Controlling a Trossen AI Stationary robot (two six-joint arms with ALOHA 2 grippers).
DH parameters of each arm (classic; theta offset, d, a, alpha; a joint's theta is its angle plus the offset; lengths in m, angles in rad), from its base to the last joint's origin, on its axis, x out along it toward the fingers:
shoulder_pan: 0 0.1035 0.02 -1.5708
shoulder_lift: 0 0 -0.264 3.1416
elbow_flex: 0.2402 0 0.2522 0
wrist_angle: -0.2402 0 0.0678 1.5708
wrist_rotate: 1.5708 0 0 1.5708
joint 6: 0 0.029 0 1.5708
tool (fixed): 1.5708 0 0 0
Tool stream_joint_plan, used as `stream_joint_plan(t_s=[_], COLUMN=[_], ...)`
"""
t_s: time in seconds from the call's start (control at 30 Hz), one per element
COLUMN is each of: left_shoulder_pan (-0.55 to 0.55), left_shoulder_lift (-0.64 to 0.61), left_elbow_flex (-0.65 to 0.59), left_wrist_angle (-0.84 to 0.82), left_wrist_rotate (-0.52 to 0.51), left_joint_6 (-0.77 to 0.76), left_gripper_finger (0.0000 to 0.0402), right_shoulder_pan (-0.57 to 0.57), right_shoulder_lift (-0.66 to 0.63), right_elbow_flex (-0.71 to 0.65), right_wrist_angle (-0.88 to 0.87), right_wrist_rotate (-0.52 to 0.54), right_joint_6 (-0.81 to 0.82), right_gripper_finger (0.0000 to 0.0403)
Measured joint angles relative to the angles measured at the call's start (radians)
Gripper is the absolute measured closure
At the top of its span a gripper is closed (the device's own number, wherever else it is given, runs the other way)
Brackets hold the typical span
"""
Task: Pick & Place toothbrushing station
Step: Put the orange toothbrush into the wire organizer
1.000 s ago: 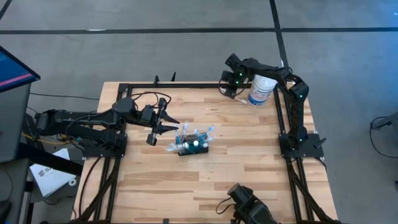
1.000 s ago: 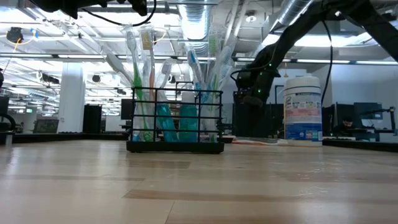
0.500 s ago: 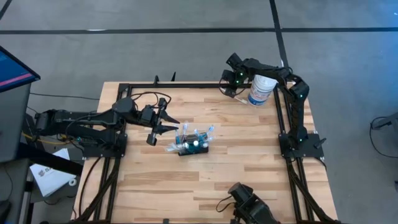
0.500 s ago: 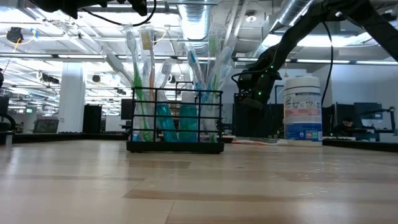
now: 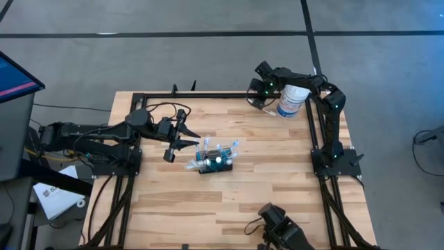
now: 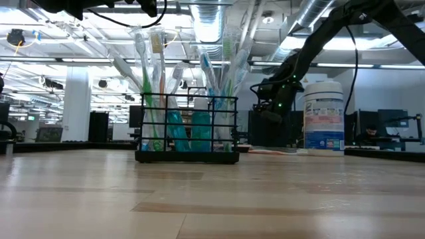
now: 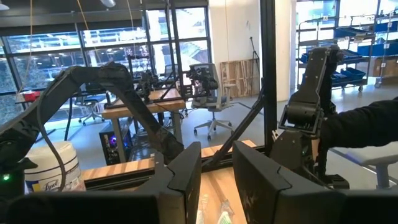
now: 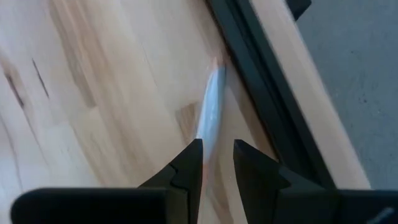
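Note:
The toothbrushing station [image 5: 215,163], a small black wire-mesh holder, stands on its base at the table's middle. In the low view several toothbrushes stand upright in the holder [image 6: 187,129]. My left gripper [image 5: 194,141] hovers open just left of it, pointing level toward it with nothing between its fingers [image 7: 217,152]. My right gripper [image 5: 258,103] is at the far edge, beside the white canister [image 5: 291,101]. It is open and points steeply down over a pale toothbrush [image 8: 211,109] lying flat on the wood. Whether its fingers touch that toothbrush cannot be told.
The white canister [image 6: 323,116] with a yellow-blue label stands at the far right corner. A black frame rail [image 8: 261,81] runs along the table's far edge, right beside the lying toothbrush. Bare wood lies in front of the holder.
My right gripper has sunk a little toward the table and shifted slightly toward the white canister. The holder and my left gripper have kept still.

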Motion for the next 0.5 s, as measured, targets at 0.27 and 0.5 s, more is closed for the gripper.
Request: stream_joint_plan(t_s=[0.27, 0.5], left_shoulder_pan=[0.000, 0.000], left_shoulder_lift=[0.000, 0.000], left_elbow_flex=[0.000, 0.000], left_wrist_angle=[0.000, 0.000], left_wrist_rotate=[0.000, 0.000], left_joint_6=[0.000, 0.000], left_gripper_finger=[0.0315, 0.0315], right_shoulder_pan=[0.014, 0.046], right_shoulder_lift=[0.000, 0.000], right_elbow_flex=[0.000, 0.000], right_wrist_angle=[-0.041, -0.049], right_wrist_rotate=[-0.001, 0.000], right_joint_6=[-0.014, -0.039], right_gripper_finger=[0.0321, 0.0321])
